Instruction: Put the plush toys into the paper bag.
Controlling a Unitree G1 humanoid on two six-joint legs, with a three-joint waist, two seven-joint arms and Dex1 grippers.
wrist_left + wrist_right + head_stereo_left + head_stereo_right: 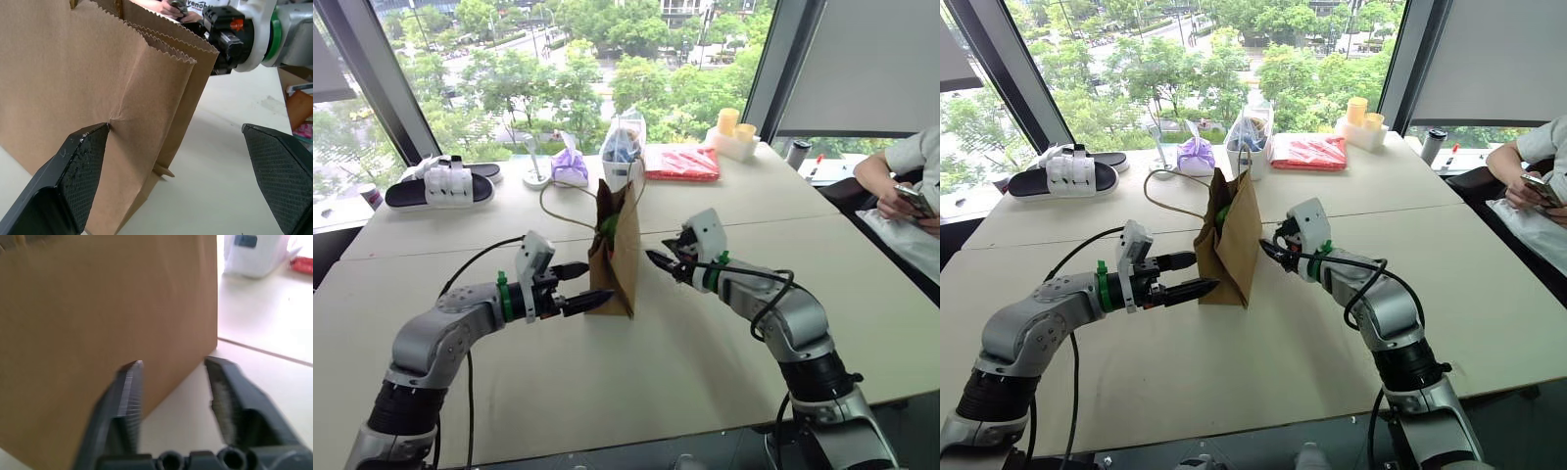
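Note:
The brown paper bag [625,257] stands upright in the middle of the table, its cord handle [553,201] trailing to the left. A light green plush toy [608,227] peeks out of its mouth. My left gripper [599,281] is open at the bag's left side; in the left wrist view one of its fingers [73,171] touches the bag's creased wall [98,88]. My right gripper [651,258] points at the bag's right edge. Its fingers [128,396] stand a narrow gap apart just in front of the bag [98,298], with nothing clamped between them.
At the back of the table lie black-and-white sandals [440,184], a knotted purple pouch [570,166], a clear plastic bag with blue contents [624,147], a red packet [680,163] and yellow cups [734,127]. A seated person [906,181] holds a phone at the right edge.

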